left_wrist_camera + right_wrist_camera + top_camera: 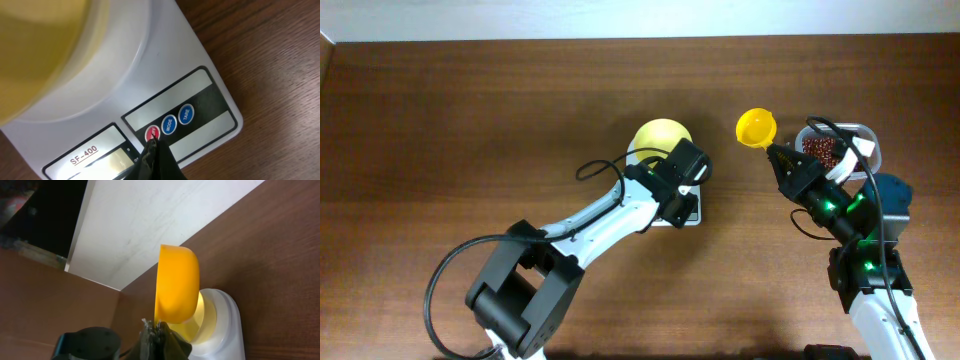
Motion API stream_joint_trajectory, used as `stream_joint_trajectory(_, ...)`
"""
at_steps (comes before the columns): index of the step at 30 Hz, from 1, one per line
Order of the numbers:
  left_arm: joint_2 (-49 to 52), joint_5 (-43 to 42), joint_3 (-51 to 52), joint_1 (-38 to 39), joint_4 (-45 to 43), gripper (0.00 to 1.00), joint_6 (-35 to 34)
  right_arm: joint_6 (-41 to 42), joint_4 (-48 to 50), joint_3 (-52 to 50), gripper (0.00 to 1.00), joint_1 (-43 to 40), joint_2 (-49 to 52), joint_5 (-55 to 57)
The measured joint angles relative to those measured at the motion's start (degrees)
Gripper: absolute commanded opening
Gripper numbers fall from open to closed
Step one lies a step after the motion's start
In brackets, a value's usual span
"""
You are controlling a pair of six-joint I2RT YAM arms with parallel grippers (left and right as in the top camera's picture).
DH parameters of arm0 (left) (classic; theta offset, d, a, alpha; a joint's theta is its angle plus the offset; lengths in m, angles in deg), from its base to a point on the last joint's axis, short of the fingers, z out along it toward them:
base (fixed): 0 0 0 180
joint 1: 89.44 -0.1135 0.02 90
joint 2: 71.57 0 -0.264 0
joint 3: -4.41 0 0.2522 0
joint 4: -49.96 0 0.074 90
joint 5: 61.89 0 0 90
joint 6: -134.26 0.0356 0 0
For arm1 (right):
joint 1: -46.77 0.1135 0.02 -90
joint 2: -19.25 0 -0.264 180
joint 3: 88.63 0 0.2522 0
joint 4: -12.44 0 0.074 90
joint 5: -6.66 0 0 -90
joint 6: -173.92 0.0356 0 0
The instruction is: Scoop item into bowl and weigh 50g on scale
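The pale yellow bowl (660,135) stands on the white scale (692,212). In the left wrist view the bowl (40,45) fills the upper left over the scale (165,60). My left gripper (151,142) is shut, and its tip touches the scale's red button beside two blue buttons. My right gripper (776,152) is shut on the handle of a yellow scoop (756,127), held in the air to the right of the bowl. The scoop (177,282) shows no beans inside. The red-brown beans (823,149) lie in a clear container behind my right gripper.
The clear container (869,136) stands at the far right. A blue object (894,193) sits next to my right arm. In the right wrist view the scale (227,325) and my left arm (85,342) lie beyond the scoop.
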Motion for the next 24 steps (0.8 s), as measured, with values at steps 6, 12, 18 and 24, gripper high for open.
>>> stream_joint_trajectory(6,0.31,0.02,0.02,0.00,-0.02,0.00,1.70,-0.02,0.00,0.00,0.04,0.00,0.00,0.00)
stream_joint_trajectory(12,0.35,0.20,0.02,0.00,-1.29,0.00,2.14,-0.04,0.00,0.00,0.04,0.00,0.00,0.00)
stream_joint_trajectory(18,2.99,0.20,0.02,0.00,-1.36,0.00,2.14,-0.04,0.00,0.00,0.04,0.00,0.00,0.00)
stream_joint_trajectory(24,3.78,0.22,0.00,0.00,-1.44,0.00,2.16,-0.07,-0.02,0.00,0.04,0.00,0.00,0.00)
